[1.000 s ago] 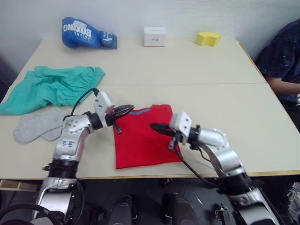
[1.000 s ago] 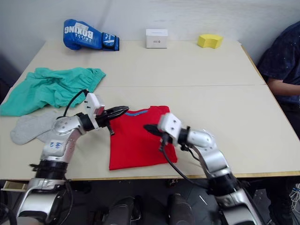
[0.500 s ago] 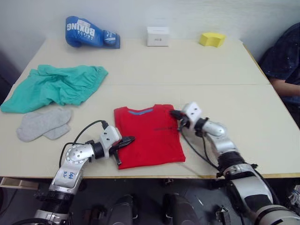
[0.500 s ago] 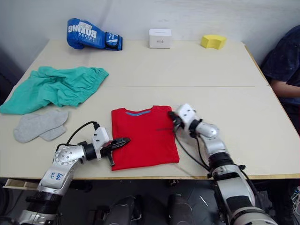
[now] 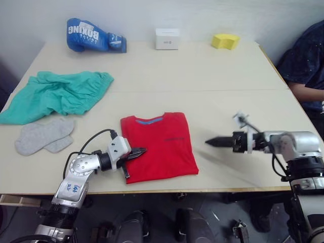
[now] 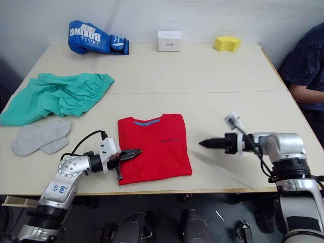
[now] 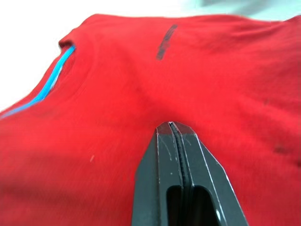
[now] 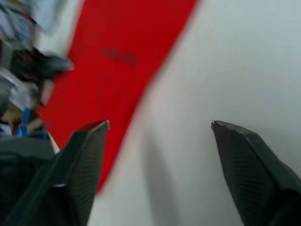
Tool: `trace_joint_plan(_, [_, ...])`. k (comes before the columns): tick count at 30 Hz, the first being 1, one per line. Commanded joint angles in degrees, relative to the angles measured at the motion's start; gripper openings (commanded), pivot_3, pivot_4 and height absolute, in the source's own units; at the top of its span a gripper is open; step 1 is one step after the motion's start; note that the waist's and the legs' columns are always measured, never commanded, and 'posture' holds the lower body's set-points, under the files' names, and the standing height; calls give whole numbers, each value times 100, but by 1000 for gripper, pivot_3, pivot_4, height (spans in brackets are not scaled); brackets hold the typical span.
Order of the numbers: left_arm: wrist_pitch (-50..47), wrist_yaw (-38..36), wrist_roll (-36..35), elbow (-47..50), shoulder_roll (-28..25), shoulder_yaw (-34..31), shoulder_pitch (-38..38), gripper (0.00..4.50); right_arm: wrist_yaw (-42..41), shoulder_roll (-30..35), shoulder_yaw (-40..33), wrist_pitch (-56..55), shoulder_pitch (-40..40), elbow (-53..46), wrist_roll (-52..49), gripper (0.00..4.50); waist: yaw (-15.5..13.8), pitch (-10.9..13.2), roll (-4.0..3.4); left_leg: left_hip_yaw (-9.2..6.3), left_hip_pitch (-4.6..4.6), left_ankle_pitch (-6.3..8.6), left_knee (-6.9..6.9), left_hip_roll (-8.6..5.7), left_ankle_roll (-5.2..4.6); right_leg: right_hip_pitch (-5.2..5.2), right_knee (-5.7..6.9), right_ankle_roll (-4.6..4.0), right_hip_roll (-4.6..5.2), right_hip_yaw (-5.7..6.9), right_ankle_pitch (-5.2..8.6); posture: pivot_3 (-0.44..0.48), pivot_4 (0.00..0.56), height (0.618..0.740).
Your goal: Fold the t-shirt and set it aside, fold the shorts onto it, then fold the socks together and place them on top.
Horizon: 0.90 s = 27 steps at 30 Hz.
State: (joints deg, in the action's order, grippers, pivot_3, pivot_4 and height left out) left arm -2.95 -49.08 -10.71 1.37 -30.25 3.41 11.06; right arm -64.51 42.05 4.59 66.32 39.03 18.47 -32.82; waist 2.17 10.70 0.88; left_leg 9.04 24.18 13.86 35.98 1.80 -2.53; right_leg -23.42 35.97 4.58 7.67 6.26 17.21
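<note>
The t-shirt point(image 5: 158, 147) lies near the front edge of the worktop point(image 5: 202, 76), roughly in the middle, and it has the shape of a compact rectangle with the blue neck band showing at its far edge, so the first fold looks done or nearly done. It is not set aside yet, it seems: it rests in the centre of the working area. The left hand point(image 5: 137, 152) sits low over the near left corner of the red cloth with its two black fingers pressed together; the left wrist view shows them closed with no cloth between them, only the red fabric beneath the tips. The right hand point(image 5: 212, 142) hangs over bare worktop to the right of the t-shirt, apart from it, and in the right wrist view its fingers point(image 8: 80, 165) stand wide apart and hold nothing. The shorts point(image 5: 58, 93) lie crumpled and unfolded on the far left part of the worktop, well apart from the t-shirt. The socks point(image 5: 43, 135) lie flat just in front of the shorts, partly overlapping each other, not yet folded together. So most of the task remains: moving the t-shirt to its place, then the shorts, then the socks. A blue boxing glove point(image 5: 93, 36), a white box point(image 5: 167, 38) and a yellow block point(image 5: 225, 41) stand along the far edge, and a person's sleeve point(image 5: 304, 55) shows at the right.
</note>
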Motion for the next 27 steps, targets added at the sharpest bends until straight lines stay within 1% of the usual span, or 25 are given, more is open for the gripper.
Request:
trace_joint_plan(1, [72, -56, -29, 73, 21, 55, 45, 0, 579, -451, 83, 931, 236, -294, -111, 4477, 17, -4, 7, -1, -1, 0, 1, 5, 3, 2, 0, -1, -5, 2, 0, 0, 150, 740])
trace_joint_plan(5, [88, 55, 126, 76, 21, 101, 6, 0, 855, -879, 85, 1408, 310, -533, -229, 4477, 5, -5, 7, 0, 1, -2, 2, 10, 8, 0, 0, -1, -13, 4, 0, 0, 150, 740])
trace_joint_plan(9, [43, 76, 127, 100, 21, 126, 2, 0, 1019, -1211, 316, 1471, 300, -646, -174, 4477, -10, -6, 9, 4, 2, 0, 3, 8, 4, 1, -2, -1, -13, 1, 0, 0, 150, 740])
trace_joint_plan(19, [43, 147, 160, 175, -29, 66, -139, 0, 1485, -1842, 102, 1899, 462, -438, -228, 4477, 19, -8, 10, 5, 0, 0, 2, 9, 5, 1, 0, -1, -14, 0, 0, 0, 150, 740])
trace_joint_plan(21, [36, 155, 149, 190, -35, 57, -165, 0, 1642, -1974, 17, 1907, 492, -408, -189, 4077, 36, -8, 11, 5, 0, 0, 1, 9, 5, 1, 0, -1, -15, 0, 0, 0, 150, 740])
trace_joint_plan(23, [30, 160, 144, 200, -37, 53, -175, 0, 1745, -2010, -37, 1897, 498, -392, -165, 3520, 48, -8, 11, 5, 0, 0, 0, 9, 6, 0, 0, -1, -15, 1, 0, 0, 150, 740])
trace_joint_plan(27, [42, 123, 104, 187, -54, 15, -165, 0, 1908, -1960, -148, 1883, 461, -404, -147, 2066, 43, -8, 11, 6, 2, 0, -1, 8, 6, -2, -1, -1, -15, 0, 0, 0, 150, 740])
